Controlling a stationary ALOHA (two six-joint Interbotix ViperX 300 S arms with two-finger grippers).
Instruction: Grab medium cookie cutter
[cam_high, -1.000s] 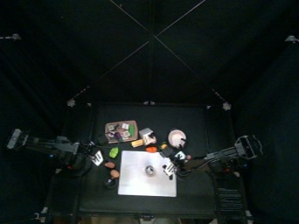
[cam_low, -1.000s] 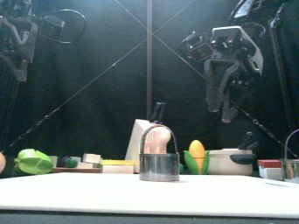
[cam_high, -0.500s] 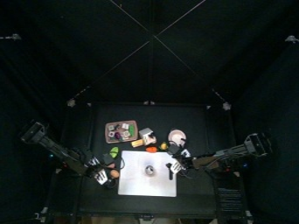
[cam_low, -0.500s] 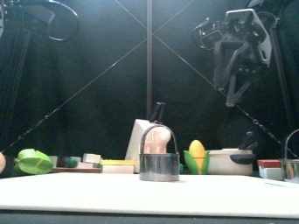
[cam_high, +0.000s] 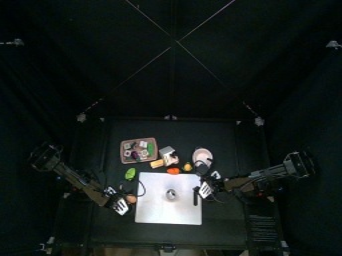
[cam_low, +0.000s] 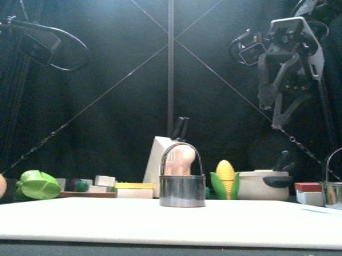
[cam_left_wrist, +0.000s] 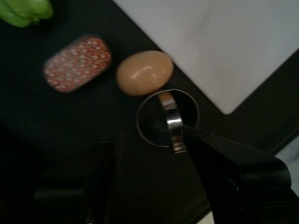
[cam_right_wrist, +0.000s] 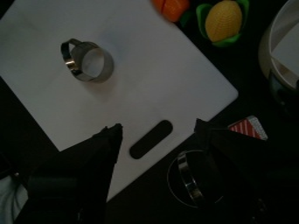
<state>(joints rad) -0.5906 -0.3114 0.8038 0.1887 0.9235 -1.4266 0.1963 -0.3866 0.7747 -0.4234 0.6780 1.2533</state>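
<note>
Left gripper (cam_left_wrist: 146, 179) has its jaws spread wide and nothing between them. It hangs over the black table (cam_left_wrist: 47, 114) off the corner of the white cutting board (cam_left_wrist: 228, 44). Directly ahead of the jaws lies a metal ring cutter (cam_left_wrist: 167, 121) with a strap handle, flat on the table and apart from both jaws. Just beside it sits a tan egg-shaped piece (cam_left_wrist: 145, 72), next a red speckled piece (cam_left_wrist: 77, 62), and a green piece (cam_left_wrist: 26, 9) at the edge of view.

Right gripper (cam_right_wrist: 158, 144) also stands spread, empty, above the handle end of the board (cam_right_wrist: 140, 70). A ring cutter (cam_right_wrist: 86, 60) stands on the board, well apart from the jaws. Another ring (cam_right_wrist: 201, 175) lies on the table off the board, close to the right jaw. Which of the three rings is the medium one cannot be told for sure; sizes look similar across views.

Front view: cutter (cam_low: 182, 182) centred on the board (cam_low: 171, 222), right arm (cam_low: 293, 62) raised high behind it. Toy corn (cam_low: 226, 178) and a pot (cam_low: 265, 184) stand behind
</note>
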